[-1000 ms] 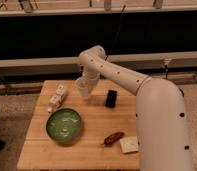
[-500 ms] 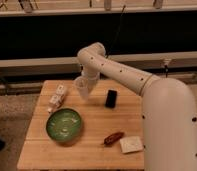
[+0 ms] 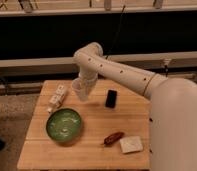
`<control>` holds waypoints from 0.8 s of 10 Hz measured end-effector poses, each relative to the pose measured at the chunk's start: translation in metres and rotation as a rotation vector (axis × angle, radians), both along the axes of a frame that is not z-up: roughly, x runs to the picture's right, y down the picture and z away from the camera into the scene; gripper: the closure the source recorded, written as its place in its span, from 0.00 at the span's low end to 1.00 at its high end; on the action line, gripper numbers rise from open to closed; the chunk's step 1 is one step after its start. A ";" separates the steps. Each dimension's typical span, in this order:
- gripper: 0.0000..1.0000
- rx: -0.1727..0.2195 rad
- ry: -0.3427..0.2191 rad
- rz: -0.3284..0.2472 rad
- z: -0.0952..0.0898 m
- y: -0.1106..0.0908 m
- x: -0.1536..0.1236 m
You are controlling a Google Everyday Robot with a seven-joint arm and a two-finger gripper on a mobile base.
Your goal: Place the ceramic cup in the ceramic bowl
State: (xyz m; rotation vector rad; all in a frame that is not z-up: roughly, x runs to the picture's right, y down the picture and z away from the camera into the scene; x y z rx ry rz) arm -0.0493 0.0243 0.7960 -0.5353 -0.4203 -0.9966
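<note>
The green ceramic bowl sits on the wooden table at the front left. My gripper hangs from the white arm over the table's back middle and is shut on the white ceramic cup, held tilted in the air. The cup is behind the bowl and a little to its right, above the table surface.
A white rectangular carton lies at the back left. A black object lies at the back middle. A reddish-brown object and a white flat packet lie at the front right. My arm crosses the right side.
The gripper with the cup has moved slightly left and toward the front, closer to the bowl. Other objects have not moved.
</note>
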 end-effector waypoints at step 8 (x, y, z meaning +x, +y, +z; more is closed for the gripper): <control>0.98 -0.021 -0.065 -0.131 -0.030 0.058 -0.043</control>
